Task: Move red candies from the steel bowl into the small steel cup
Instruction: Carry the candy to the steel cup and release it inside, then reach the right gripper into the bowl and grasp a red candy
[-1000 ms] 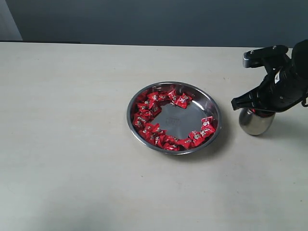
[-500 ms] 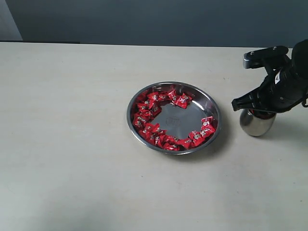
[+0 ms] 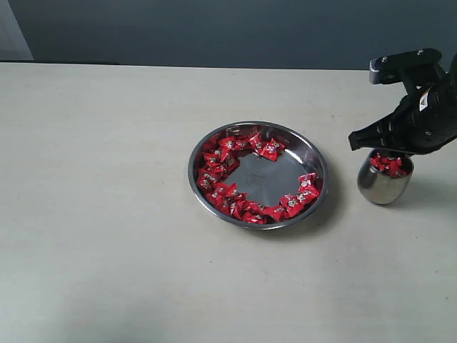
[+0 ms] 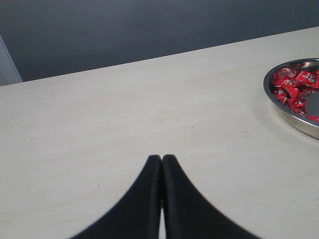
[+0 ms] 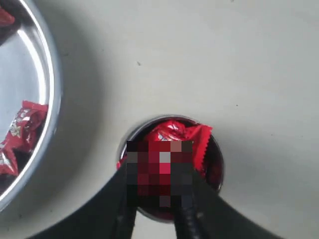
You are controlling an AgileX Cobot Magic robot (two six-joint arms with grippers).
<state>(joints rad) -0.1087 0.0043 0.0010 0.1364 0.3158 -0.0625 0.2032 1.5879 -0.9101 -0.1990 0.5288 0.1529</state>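
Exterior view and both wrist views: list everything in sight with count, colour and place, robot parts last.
table: one, pale beige, under everything.
backdrop: one, dark grey-blue, behind the table's far edge.
pale panel: one, whitish, at the backdrop's left edge.
steel bowl: one, shiny silver, middle of the table.
red candies in the bowl: many, too packed to count, red, banked along the rim around a bare centre.
small steel cup: one, shiny silver, upright, right of the bowl and apart from it.
red candies in the cup: several, red, filling it to the brim.
left tool: one, black, shut, over bare table left of the bowl.
right tool: one, black, open, just above the cup.
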